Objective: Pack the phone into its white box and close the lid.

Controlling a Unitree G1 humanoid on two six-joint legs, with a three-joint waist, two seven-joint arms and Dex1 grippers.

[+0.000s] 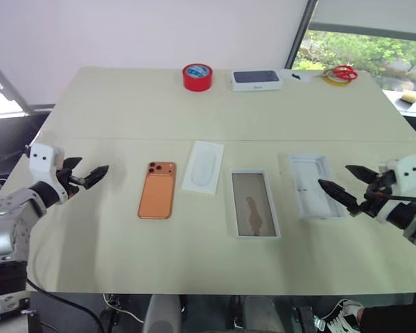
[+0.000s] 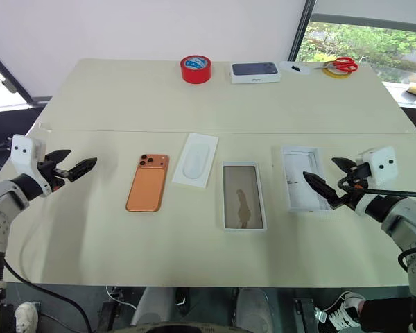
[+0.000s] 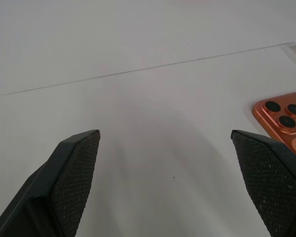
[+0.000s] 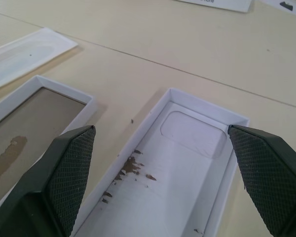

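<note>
Phone: your slim copper-orange smartphone point(image 1: 157, 190) lies on the desk point(image 1: 125, 104), long axis near-to-far, just right of the left end effector point(image 1: 90, 176).
End effectors: left and right point(image 1: 341, 184) both spread apart, holding nothing.

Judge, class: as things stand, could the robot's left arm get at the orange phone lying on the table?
Probably yes. The left gripper hovers open beside the phone, with only bare table between them. The phone lies flat, camera side up, apart from the white insert, so nothing seems to block the way.
</note>
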